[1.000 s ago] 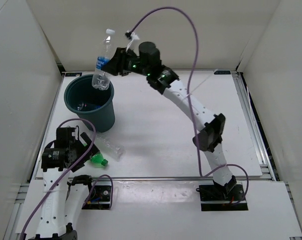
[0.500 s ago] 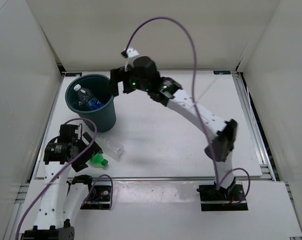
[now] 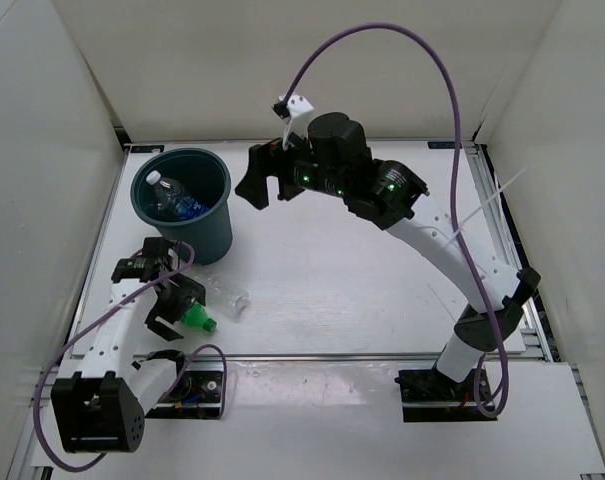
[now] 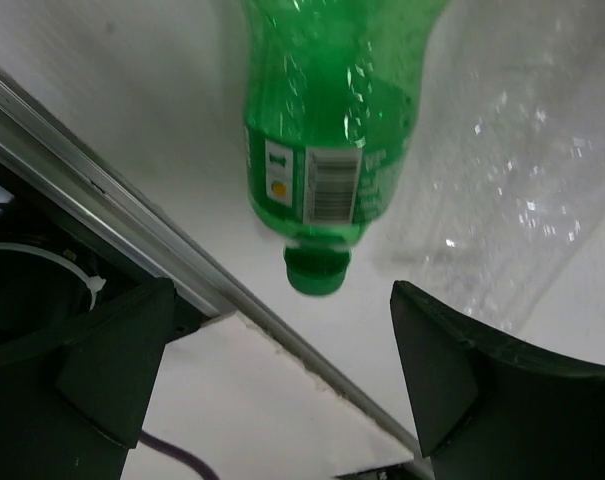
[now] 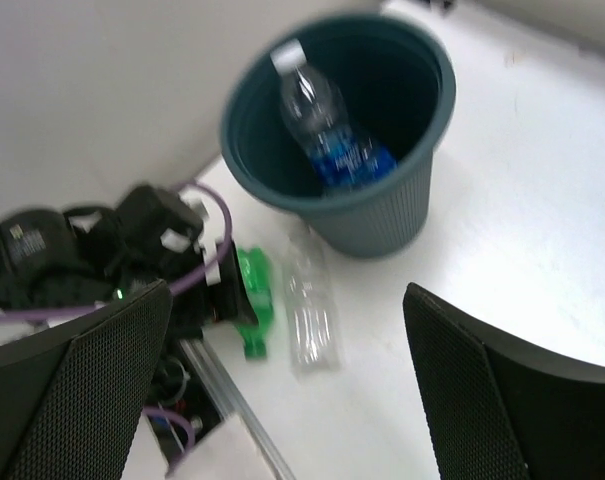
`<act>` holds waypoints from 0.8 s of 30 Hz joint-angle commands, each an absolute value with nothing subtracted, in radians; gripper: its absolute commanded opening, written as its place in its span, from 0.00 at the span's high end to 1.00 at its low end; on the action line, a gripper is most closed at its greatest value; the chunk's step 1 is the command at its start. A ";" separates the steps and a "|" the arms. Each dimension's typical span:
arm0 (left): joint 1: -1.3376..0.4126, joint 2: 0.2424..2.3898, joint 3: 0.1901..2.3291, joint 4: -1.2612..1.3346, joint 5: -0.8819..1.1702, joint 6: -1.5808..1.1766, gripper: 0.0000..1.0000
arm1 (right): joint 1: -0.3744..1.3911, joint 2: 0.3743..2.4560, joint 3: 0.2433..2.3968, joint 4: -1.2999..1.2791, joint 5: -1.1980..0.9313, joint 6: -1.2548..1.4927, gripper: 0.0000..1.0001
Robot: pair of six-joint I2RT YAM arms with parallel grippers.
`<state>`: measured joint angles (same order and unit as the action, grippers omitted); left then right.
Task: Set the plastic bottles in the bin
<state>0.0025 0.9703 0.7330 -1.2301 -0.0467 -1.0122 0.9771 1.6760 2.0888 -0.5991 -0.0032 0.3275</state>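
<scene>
The bin sits upright on the white counter, toward its far left corner. One blue-labelled bottle is already inside, leaning against the wall with its white cap up near the rim. The right pincer hangs in the air to the right of the bin, off to the side of the rim rather than over the mouth. Its two dark fingers are spread wide and there is nothing between them. The arm behind it arches high across the counter from its base at the near edge.

Two more bottles lie on the counter in front of the bin, toward the near edge. The green bottle lies on its side, its green cap pointing toward the metal rail that borders the counter. Just beside it, on the side away from the left arm, lies a crumpled clear bottle; whether the two touch I cannot tell. The left pincer is down low at the cap end of the green bottle. Its fingers are parted wider than the bottle, one on either side of the cap in the wrist view. It grips nothing: both fingers stand clear of the plastic.
</scene>
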 commanded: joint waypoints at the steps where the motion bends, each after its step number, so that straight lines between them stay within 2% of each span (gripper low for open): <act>1: -0.002 1.018 0.726 -1.152 -0.135 -1.072 0.01 | 0.976 1.622 2.056 -0.661 -0.024 0.299 0.00; 5: -0.002 1.049 0.698 -1.077 -0.144 -1.092 0.02 | 0.976 1.621 2.068 -0.709 -0.037 0.299 0.00; 7: -0.002 1.063 0.663 -1.057 -0.135 -1.114 0.11 | 0.976 1.621 2.088 -0.741 -0.051 0.299 0.00; 8: -0.002 1.063 0.654 -1.057 -0.120 -1.114 0.22 | 0.976 1.621 2.097 -0.752 -0.051 0.290 0.00; 13: -0.002 0.975 0.608 -1.089 -0.089 -1.134 0.47 | 0.953 1.611 2.065 -0.761 -0.051 0.290 0.00; 18: -0.002 0.815 0.666 -1.219 -0.067 -1.166 0.49 | 0.933 1.586 2.014 -0.761 -0.077 0.299 0.00; 21: -0.002 0.720 0.785 -1.311 -0.043 -1.176 0.54 | 0.923 1.559 1.959 -0.761 -0.077 0.299 0.00; 24: -0.002 0.663 0.928 -1.397 -0.029 -1.201 0.54 | 0.913 1.540 1.928 -0.761 -0.087 0.310 0.00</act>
